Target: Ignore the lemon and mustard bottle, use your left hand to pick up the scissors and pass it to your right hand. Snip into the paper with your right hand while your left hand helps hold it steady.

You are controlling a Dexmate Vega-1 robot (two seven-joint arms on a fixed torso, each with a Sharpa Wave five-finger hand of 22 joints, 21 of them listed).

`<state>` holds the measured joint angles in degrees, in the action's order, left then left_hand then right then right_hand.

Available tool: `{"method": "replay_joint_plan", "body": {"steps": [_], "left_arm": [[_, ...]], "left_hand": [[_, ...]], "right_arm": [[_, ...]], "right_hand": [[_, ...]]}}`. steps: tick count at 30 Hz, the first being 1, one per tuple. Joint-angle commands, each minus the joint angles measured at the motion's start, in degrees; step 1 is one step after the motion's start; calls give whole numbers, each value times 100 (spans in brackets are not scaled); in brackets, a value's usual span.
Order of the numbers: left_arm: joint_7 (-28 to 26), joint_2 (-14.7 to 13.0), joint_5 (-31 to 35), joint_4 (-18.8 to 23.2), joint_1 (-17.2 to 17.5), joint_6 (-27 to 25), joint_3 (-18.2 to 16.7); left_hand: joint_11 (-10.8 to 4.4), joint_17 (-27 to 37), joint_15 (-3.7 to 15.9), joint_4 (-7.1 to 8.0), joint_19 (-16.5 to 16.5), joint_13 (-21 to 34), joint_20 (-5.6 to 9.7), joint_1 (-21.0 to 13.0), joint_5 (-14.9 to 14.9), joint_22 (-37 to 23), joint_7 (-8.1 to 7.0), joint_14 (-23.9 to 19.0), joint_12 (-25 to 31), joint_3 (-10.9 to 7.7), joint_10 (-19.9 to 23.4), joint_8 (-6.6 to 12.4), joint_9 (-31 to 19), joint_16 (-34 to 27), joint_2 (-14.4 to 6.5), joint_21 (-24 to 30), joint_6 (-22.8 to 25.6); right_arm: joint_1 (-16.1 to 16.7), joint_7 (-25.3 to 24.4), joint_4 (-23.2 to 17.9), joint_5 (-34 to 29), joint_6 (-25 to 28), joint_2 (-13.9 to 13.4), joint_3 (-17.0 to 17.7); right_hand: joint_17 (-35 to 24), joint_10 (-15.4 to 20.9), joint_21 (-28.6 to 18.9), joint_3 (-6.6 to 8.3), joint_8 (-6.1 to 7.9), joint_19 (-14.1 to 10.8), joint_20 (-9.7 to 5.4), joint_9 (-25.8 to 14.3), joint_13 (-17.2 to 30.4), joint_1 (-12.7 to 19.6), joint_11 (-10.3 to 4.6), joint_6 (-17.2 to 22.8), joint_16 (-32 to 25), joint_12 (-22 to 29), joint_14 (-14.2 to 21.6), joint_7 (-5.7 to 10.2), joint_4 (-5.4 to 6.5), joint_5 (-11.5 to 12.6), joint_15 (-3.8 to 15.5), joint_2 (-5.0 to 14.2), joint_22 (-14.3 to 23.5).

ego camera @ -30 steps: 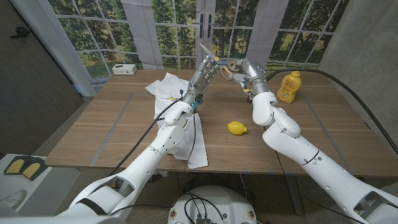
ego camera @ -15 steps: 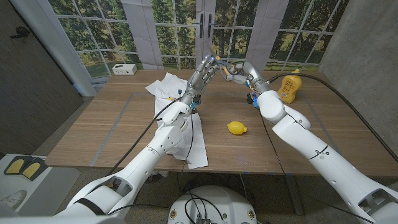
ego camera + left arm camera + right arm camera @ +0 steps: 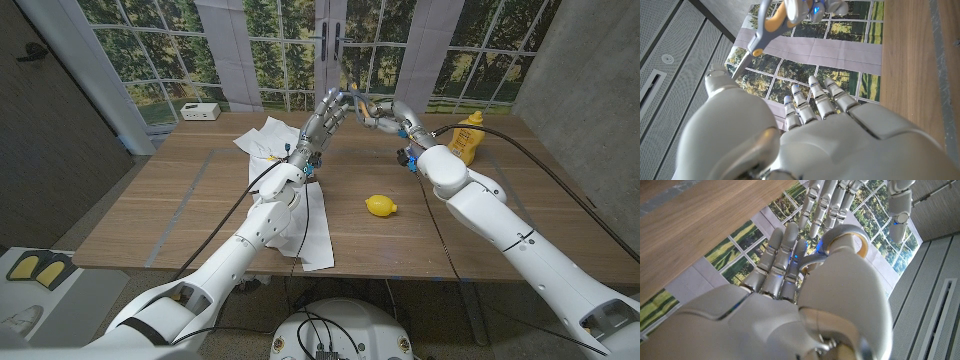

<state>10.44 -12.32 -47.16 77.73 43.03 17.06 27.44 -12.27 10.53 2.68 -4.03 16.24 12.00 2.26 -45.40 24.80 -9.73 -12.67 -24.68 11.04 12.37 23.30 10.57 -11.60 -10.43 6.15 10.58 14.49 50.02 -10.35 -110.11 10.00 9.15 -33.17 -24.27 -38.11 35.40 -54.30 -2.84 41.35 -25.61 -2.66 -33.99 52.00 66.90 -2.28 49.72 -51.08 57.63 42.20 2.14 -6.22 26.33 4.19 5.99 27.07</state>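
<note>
Both robot arms are reaching up and meeting in the air above the far side of the wooden table (image 3: 180, 200), in front of a backdrop printed with windows and trees. The right hand (image 3: 385, 113) is gripping the scissors (image 3: 362, 103), with its fingers curling around the yellow and grey handle loops. In the right wrist view a handle loop (image 3: 850, 236) is sitting over the thumb side of that hand. The left hand (image 3: 325, 118) is standing just beside the scissors with its fingers (image 3: 812, 100) spread and reaching upward, holding nothing. In the left wrist view the scissors (image 3: 771, 27) are hanging beyond its fingertips, apart from them. The white paper (image 3: 318, 222) is lying on the table beneath the left forearm, one end crumpled toward the far edge and the other lying just short of the near edge. A lemon (image 3: 380, 206) is lying near the table's middle, and a yellow mustard bottle (image 3: 466, 138) is standing behind the right arm.
</note>
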Motion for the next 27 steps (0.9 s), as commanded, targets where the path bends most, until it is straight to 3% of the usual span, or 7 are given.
{"method": "replay_joint_plan", "body": {"steps": [1,8,11,13,22,27], "left_arm": [[15,-33,-23,48,55,-14,-21],[-23,-63,-7,107,93,-17,-22],[-23,-70,-1,115,96,-18,-18],[-23,-70,-5,121,97,-24,-15],[-12,-72,-13,125,97,-40,-4],[-15,-76,-19,133,104,-45,-6]], "left_hand": [[8,16,964,22,-8,-4,408,4,27,-28,5,-48,64,47,43,43,-20,-61,-18,25,-27],[8,16,964,24,-12,-4,405,1,32,-28,5,-66,74,56,60,51,-19,-68,-25,26,-24],[8,16,965,26,-11,-4,403,-1,34,-28,5,-73,78,62,68,57,-19,-71,-30,28,-22],[8,16,966,26,-11,-5,403,-1,35,-28,5,-75,79,64,69,58,-19,-71,-31,28,-22],[7,15,966,28,-11,-5,404,-2,37,-28,5,-80,82,71,73,63,-19,-73,-36,30,-19],[7,15,967,29,-11,-5,401,-3,39,-28,5,-82,83,76,73,66,-19,-73,-40,31,-18]], "right_arm": [[2,700,650,1663,-989,146,194],[-16,889,890,2188,-1267,207,188],[-22,1144,1047,2606,-1367,275,215],[-40,1390,1188,2992,-1371,342,241],[-84,1622,1299,3391,-1437,314,205],[-136,2082,1507,3993,-1389,426,240]], "right_hand": [[-13,682,-83,-14,64,-10,-280,-55,13,289,-573,15,-61,122,84,-57,-48,-17,875,223,-8],[4,675,-139,-22,56,15,-270,-32,7,289,-578,24,-88,138,87,-73,-41,-31,872,220,-39],[9,838,-212,-50,85,-40,-258,-12,-18,264,-560,137,-144,204,142,-111,-31,-44,870,184,-67],[10,839,-232,-52,69,-42,-256,16,26,276,-579,149,-163,238,157,-103,-41,-45,874,173,-78],[9,818,-291,-59,49,-24,-250,34,45,300,-592,155,-224,263,160,-103,-54,-48,868,157,-114],[8,824,-320,-63,48,-16,-258,29,38,302,-591,158,-254,271,158,-88,-53,-51,866,154,-131]]}}
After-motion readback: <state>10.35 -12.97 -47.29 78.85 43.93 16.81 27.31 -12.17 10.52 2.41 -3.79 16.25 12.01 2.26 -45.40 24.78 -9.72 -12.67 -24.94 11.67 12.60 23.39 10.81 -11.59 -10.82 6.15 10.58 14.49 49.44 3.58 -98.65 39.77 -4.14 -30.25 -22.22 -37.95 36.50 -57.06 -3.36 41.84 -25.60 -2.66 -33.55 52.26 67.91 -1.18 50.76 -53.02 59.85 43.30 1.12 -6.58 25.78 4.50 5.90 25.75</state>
